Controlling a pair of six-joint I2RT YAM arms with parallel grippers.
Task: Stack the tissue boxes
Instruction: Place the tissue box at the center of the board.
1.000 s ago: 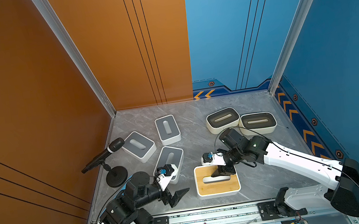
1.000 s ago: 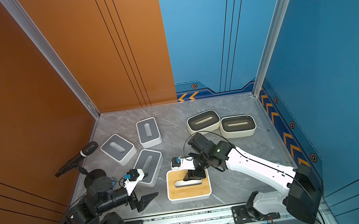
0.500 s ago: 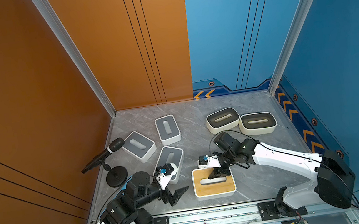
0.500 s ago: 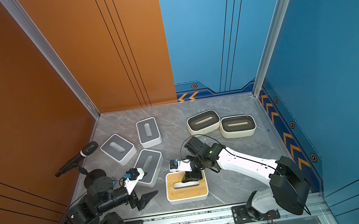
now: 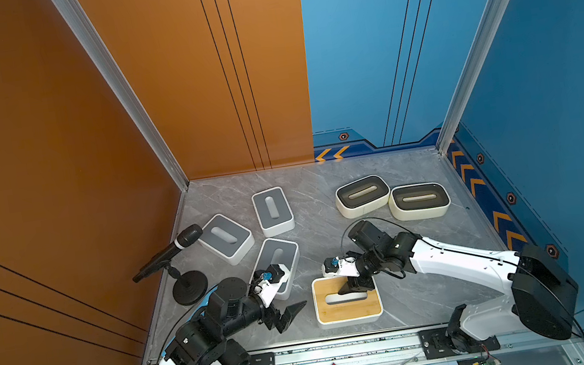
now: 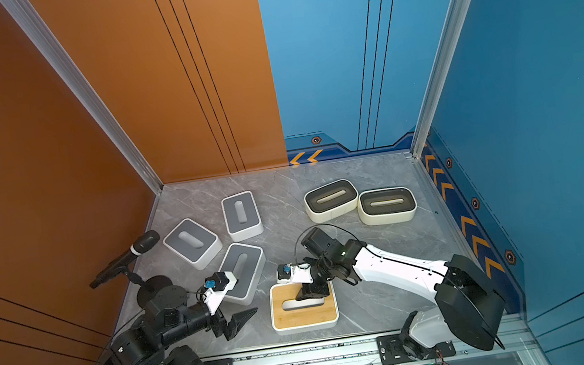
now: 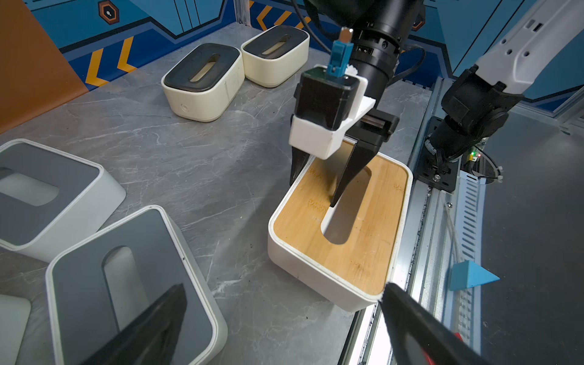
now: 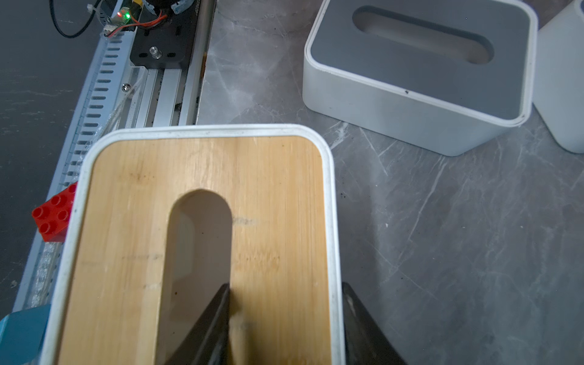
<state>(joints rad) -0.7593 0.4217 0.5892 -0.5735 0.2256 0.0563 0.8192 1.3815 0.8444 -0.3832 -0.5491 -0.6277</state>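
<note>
The right hand (image 5: pixel 355 287) is clamped on the bamboo box (image 5: pixel 351 311). The wrist views show one finger inside the slot (image 8: pixel 199 246) and the other outside the long wall that faces away from the rail (image 5: pixel 344 346), pinching the strip of lid and wall between them. The box lies at the front of the bench (image 5: pixel 321 233), just beside the rail. It seems to sit flat, though I cannot tell whether it is lifted at all. Its long axis runs along the rail, and the hand bites across the short way, at about the middle of the box's length.

The left hand (image 5: pixel 287 314) hangs empty with its fingers wide apart, just left of the box.

Nothing is stacked yet. The nearest grey box (image 5: pixel 278 257) lies left of the held box and a little behind it, near the left arm. Its long axis runs roughly front to back, close to square with the bamboo box's. Setting the box there would likely call for a lift, a carry leftward and a wrist turn to line up the axes. With the grip on one long wall, the free side may sag.

The cream boxes (image 5: pixel 362 195) sit touching each other at the back right. Their axes run nearly parallel to the held box's, so that way would need less turning.
</note>
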